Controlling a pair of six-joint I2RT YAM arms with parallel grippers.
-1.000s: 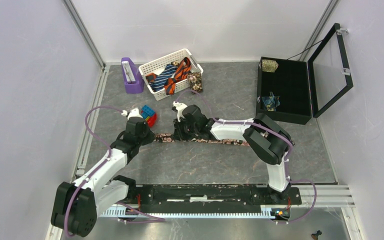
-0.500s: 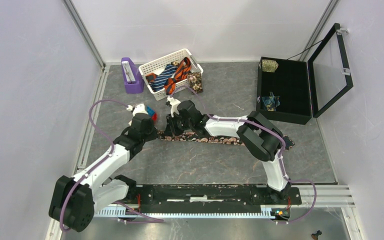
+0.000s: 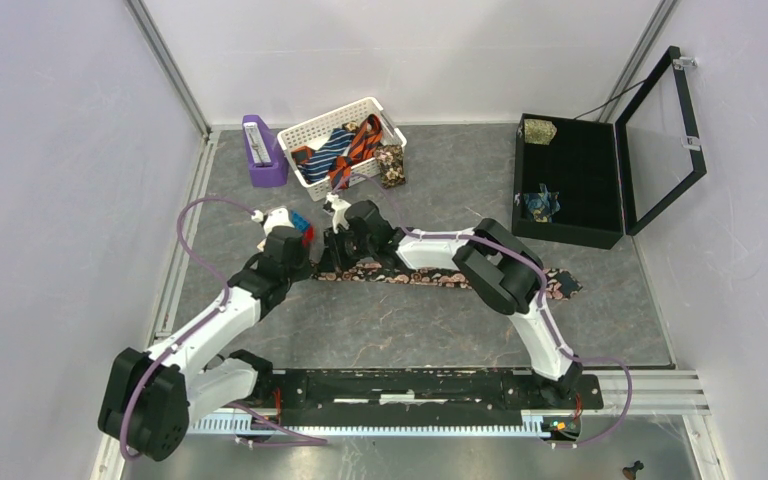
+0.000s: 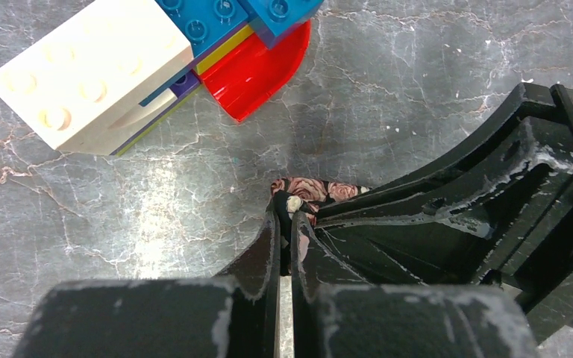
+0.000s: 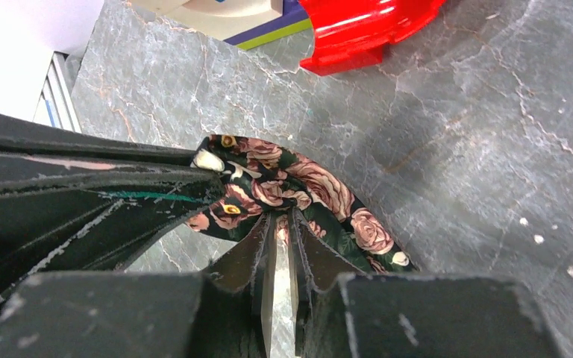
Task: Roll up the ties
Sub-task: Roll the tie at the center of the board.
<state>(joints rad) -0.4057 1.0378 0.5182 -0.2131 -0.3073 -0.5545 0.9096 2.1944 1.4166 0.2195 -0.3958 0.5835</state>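
Top external view, grey marble counter carrying a dark rose-print tie stretched left to right; its left end curled over near red, blue and white toy blocks; left jaws pinched shut on that tip; right jaws clamped on the curl just beside them

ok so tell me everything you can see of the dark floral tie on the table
The dark floral tie is narrow soft fabric, near-black with pink and cream roses. It lies stretched across the grey table, wide pointed end to the right. Its narrow left end curls up in a small fold, where the left gripper pinches the tip and the right gripper is shut on the fabric beside it. The toy blocks sit apart from it.
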